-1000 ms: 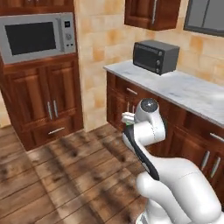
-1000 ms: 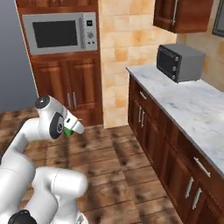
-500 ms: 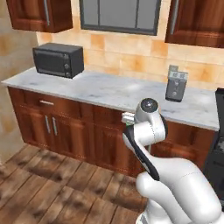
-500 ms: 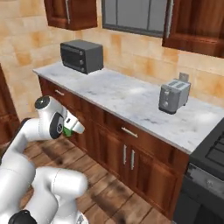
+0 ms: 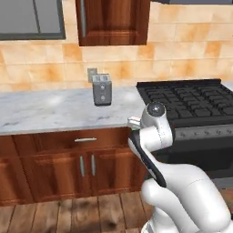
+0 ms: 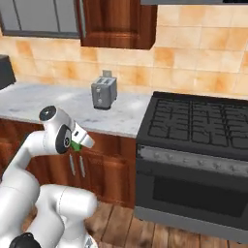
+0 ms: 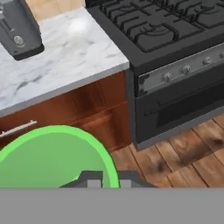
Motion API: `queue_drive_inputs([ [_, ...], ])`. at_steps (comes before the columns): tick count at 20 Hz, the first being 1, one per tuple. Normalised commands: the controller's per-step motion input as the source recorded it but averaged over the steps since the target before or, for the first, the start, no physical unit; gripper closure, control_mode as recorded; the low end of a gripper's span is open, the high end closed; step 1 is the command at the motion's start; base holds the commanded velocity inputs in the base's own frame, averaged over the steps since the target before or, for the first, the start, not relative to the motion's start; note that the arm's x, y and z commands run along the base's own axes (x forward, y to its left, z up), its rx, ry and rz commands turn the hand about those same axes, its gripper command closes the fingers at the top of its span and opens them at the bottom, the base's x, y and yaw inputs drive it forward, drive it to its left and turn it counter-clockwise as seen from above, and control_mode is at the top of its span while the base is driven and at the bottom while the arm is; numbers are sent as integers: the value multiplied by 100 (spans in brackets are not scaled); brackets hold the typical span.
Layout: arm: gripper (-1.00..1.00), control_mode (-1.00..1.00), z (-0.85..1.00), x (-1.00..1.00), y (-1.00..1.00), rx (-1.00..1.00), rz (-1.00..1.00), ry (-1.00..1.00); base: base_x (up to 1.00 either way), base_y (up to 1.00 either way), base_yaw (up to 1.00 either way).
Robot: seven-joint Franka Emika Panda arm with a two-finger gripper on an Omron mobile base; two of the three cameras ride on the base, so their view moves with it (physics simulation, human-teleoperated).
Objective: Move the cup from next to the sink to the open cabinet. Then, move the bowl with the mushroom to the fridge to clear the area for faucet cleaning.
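Marble counter [image 7: 78, 52], green cup [image 7: 52, 157] below

No text, label, brand, number or sign can be read anywhere: the toaster [image 5: 102, 90] shows plain grey faces with small unmarked knobs, and the stove [image 6: 193, 127] front carries a row of knobs with no legible markings

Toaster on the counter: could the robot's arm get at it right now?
Probably not: nothing blocks the toaster, but it sits far back on the counter, and the tool is shut on a green cup.
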Motion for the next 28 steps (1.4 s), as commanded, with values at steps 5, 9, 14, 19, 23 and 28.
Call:
queue_drive_inputs([
  [5,100,100,0,0,0,0,0,0,0,-34,-76],
  [9,100,100,0,0,0,0,0,0,5,-29,-72],
  [14,100,100,0,0,0,0,0,0,12,-32,-69],
  [19,100,100,0,0,0,0,0,0,23,-29,-65],
  [23,100,100,0,0,0,0,0,0,69,-26,-57],
  [28,100,100,0,0,0,0,0,0,100,-33,-22],
])
